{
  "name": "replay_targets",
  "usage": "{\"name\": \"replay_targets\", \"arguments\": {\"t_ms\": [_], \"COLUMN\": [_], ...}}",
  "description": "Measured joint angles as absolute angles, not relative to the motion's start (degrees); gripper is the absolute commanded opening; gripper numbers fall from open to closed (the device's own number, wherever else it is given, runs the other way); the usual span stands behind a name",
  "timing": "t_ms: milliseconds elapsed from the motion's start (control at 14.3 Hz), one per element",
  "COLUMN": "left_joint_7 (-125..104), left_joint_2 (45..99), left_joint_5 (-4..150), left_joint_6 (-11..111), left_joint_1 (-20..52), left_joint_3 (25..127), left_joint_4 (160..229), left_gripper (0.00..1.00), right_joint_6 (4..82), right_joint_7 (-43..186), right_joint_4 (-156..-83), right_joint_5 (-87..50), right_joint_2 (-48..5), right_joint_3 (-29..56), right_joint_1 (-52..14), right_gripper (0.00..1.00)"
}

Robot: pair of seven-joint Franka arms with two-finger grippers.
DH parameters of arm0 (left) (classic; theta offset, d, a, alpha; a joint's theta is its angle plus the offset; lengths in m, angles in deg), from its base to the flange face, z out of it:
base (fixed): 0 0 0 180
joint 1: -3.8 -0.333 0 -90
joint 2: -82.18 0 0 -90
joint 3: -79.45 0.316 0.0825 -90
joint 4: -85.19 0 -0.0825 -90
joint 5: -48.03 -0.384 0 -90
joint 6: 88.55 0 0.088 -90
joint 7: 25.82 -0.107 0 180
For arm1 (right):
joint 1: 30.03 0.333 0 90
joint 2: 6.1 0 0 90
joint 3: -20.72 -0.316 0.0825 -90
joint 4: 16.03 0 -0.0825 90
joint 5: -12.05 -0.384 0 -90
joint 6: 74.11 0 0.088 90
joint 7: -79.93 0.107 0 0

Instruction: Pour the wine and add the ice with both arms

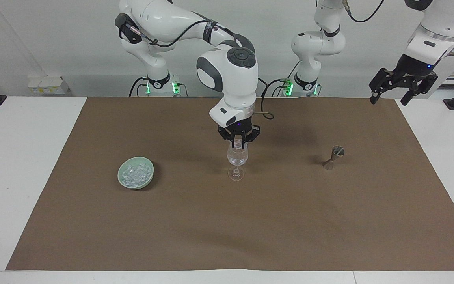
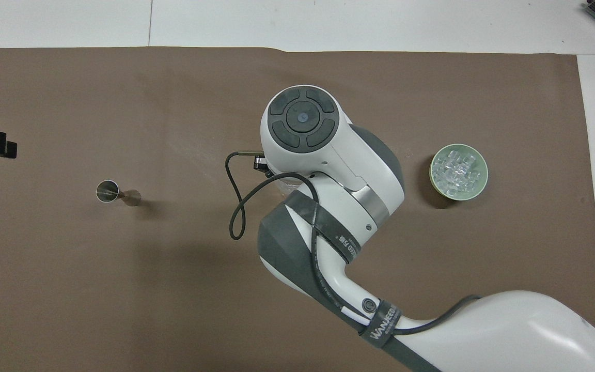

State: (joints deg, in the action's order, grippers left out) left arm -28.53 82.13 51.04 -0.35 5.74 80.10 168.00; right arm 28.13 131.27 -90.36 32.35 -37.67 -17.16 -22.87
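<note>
Right gripper (image 1: pixel 238 144) pinching one ice cube (image 1: pixel 237 142) right over the glass (image 1: pixel 237 157). Slick, light, hard: likely to slip. Remaining ice (image 1: pixel 135 174) in bowl (image 1: pixel 151 170) beside glass. Left gripper (image 1: pixel 403 85) spread wide, waiting.

A white robot arm (image 2: pixel 328 170) reaches over a brown mat (image 2: pixel 173 284), flanked by a green bowl (image 2: pixel 475 190) of ice (image 2: pixel 457 173) and a steel jigger (image 2: pixel 116 193).
</note>
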Motion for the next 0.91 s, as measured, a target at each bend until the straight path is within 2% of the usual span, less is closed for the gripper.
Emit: {"name": "replay_targets", "arguments": {"t_ms": [210, 560, 910], "left_joint_7": [-28.53, -28.57, -28.59], "left_joint_2": [82.2, 82.45, 85.31], "left_joint_5": [51.04, 51.04, 51.04], "left_joint_6": [-0.37, -0.73, -0.73], "left_joint_1": [5.74, 5.72, 5.72], "left_joint_3": [80.09, 79.28, 78.8], "left_joint_4": [168.0, 168.47, 173.09], "left_gripper": [1.0, 1.0, 1.0], "right_joint_6": [28.12, 28.11, 27.98], "right_joint_7": [131.27, 131.27, 131.27], "right_joint_4": [-90.36, -90.36, -90.35], "right_joint_5": [32.35, 32.35, 32.35], "right_joint_2": [-37.67, -37.67, -37.65], "right_joint_3": [-17.16, -17.16, -17.16], "right_joint_1": [-22.87, -22.87, -22.91], "right_gripper": [0.4, 0.4, 0.39]}}
